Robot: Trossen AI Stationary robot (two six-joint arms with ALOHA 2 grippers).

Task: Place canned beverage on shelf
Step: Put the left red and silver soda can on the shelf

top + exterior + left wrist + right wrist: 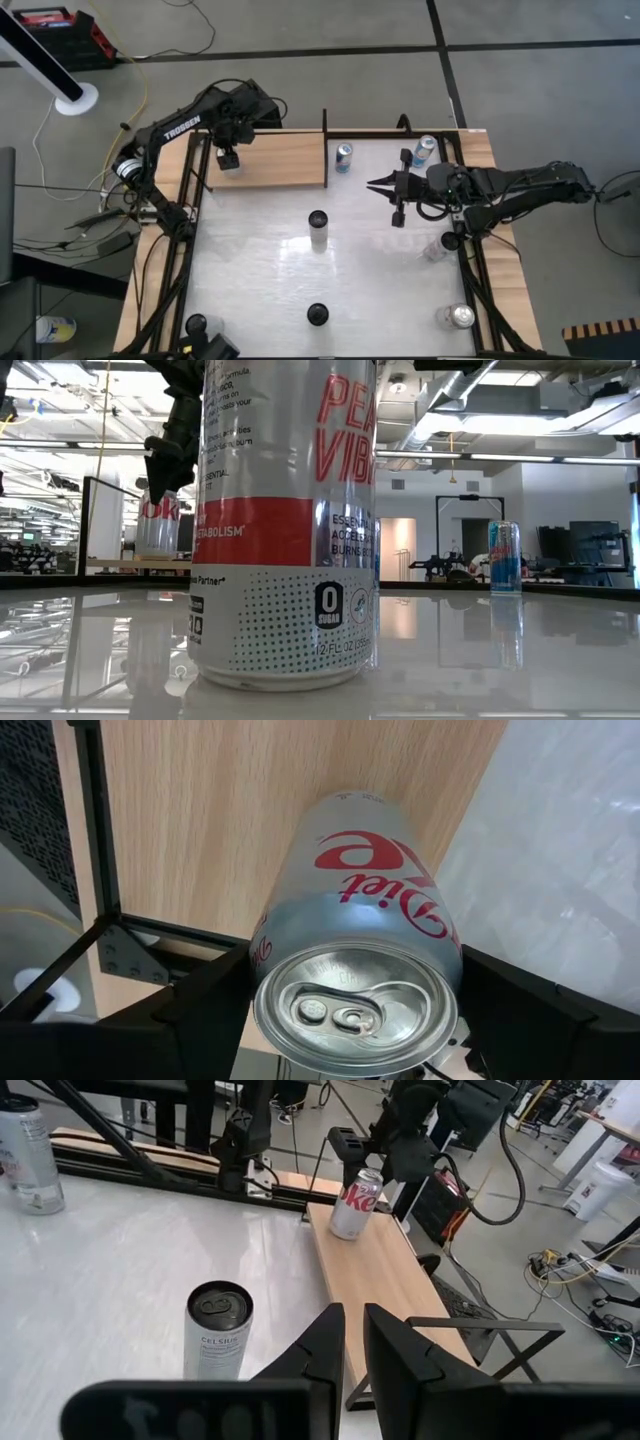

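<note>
A silver Diet Coke can (350, 880) stands upright on the left end of the light-wood shelf (285, 160), its base on the board. My left gripper (229, 158) points straight down over it and is opening around it. In the right wrist view the same can (355, 1205) shows beneath the left arm's dark hand. My right gripper (378, 185) hovers over the right part of the white table, pointing toward the table's left; its fingers (322, 1350) are slightly open with nothing between them. My left gripper has the can's upper side wall (275, 945), just under the rim, between its two fingers (200, 1010), one on each side with no gap showing. The fingers come from above, pointing down. The can stands upright with its base on the shelf.
A tall Celsius can (318, 230) stands near the table's front edge and fills the low view (285, 520). A blue can (343, 157) stands by the shelf's right end, another (425, 150) at the far right. More cans (460, 317) and a black one (318, 315) stand near the front edge.
</note>
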